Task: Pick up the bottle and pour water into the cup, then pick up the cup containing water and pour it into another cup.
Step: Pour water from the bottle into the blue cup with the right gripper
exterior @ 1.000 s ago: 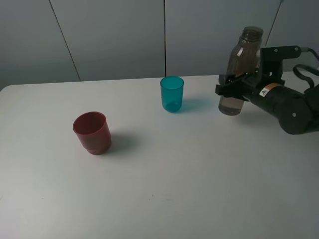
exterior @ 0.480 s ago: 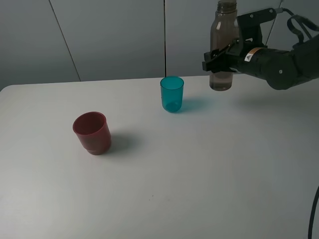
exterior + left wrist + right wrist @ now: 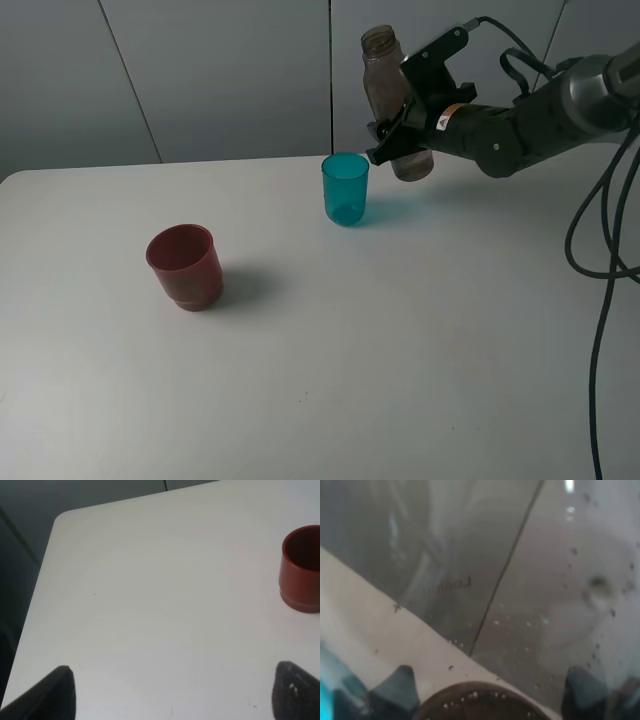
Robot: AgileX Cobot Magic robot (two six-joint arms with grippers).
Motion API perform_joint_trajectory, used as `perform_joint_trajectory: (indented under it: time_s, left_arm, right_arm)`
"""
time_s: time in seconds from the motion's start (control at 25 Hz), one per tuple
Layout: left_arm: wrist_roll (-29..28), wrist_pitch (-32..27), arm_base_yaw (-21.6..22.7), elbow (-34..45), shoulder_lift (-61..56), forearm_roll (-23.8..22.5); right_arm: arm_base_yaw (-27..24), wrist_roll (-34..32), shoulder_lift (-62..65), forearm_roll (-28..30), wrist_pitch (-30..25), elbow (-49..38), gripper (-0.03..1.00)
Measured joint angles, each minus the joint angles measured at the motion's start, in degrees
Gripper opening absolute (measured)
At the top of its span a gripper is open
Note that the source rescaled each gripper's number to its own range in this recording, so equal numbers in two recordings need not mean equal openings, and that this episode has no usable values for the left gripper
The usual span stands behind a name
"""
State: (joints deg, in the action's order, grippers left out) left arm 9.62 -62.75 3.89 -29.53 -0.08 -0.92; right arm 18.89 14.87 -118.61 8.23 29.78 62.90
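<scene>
Exterior high, right tool (image 3: 396, 138) gripping bottle (image 3: 381, 72) (tilted, airborne), near cup (image 3: 345, 190)

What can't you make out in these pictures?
- Right wrist view: the bottle fills it, blurring all else.
- Left wrist view: the edge cuts the red cup; the left claw shows only its tips.
- High view: the teal cup has a tinted wall that hides whether it holds water.
</scene>
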Motion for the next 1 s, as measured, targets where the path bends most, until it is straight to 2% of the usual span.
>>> perform_joint_trajectory:
  time_s: [0.2,0.44,0.72,1.0]
  left_arm:
    - [0.0,0.0,0.0,0.0,0.0,0.0]
    - [0.0,0.0,0.0,0.0,0.0,0.0]
    - [0.0,0.0,0.0,0.0,0.0,0.0]
    - [0.0,0.0,0.0,0.0,0.0,0.0]
  right_arm:
    - [0.8,9.8,-2.4,-1.9,-0.1,3.4,0.03]
    - [1.0,22.7,-2.7,-3.4,0.0,3.6,0.03]
    - [1.0,37.4,-2.7,-8.2,0.0,3.6,0.03]
    - [1.0,47.6,-2.9,-10.8,0.3,3.6,0.03]
